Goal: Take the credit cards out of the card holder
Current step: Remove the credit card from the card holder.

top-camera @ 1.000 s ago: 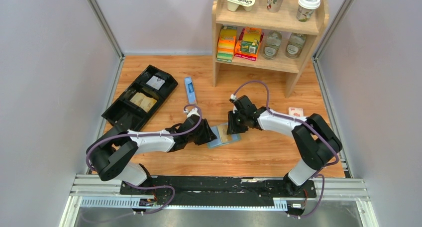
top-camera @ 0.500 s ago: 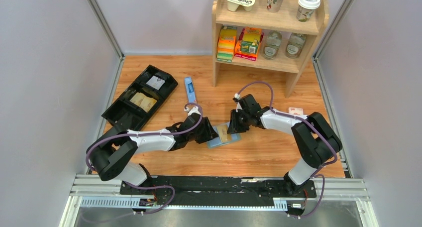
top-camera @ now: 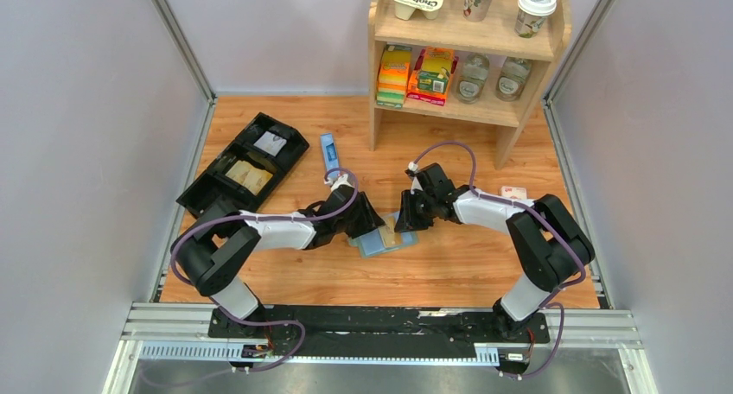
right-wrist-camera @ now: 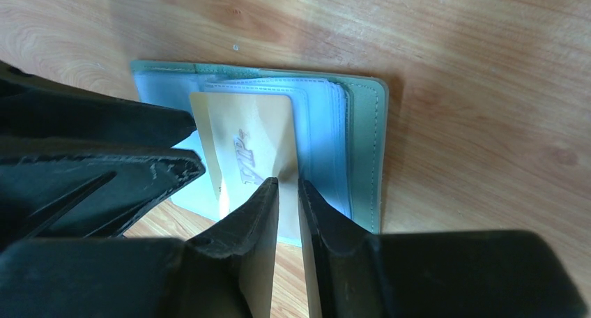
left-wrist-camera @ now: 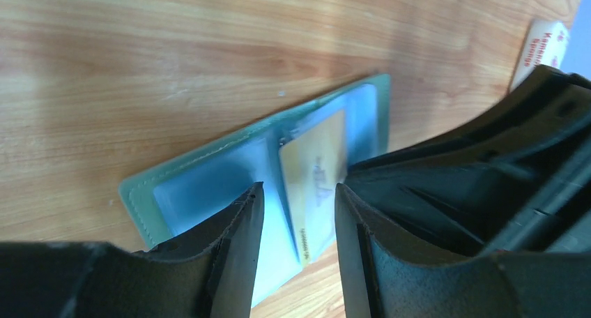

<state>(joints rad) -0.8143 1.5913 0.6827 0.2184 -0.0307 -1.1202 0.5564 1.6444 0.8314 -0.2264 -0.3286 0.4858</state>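
Observation:
The card holder (top-camera: 375, 243) lies open on the wooden table, sage green outside with pale blue pocket pages (right-wrist-camera: 322, 133). A tan credit card (top-camera: 391, 235) lies on its inner pages and also shows in the left wrist view (left-wrist-camera: 317, 171) and the right wrist view (right-wrist-camera: 244, 133). My left gripper (top-camera: 366, 225) is low over the holder's left page, jaws a little apart and empty (left-wrist-camera: 296, 196). My right gripper (top-camera: 403, 225) comes from the right. Its jaws are nearly shut, with the tips (right-wrist-camera: 288, 183) at the card's right edge. I cannot tell if the card is clamped.
A black compartmented tray (top-camera: 207, 195) lies at the left. A long narrow blue box (top-camera: 328, 153) lies beyond the left gripper. A wooden shelf (top-camera: 377, 83) with packets, jars and cups stands at the back. A small white packet (top-camera: 514, 193) lies behind the right arm.
My left arm has swung so its gripper moved right and a little farther over the holder. The right gripper turned slightly and stays at the card.

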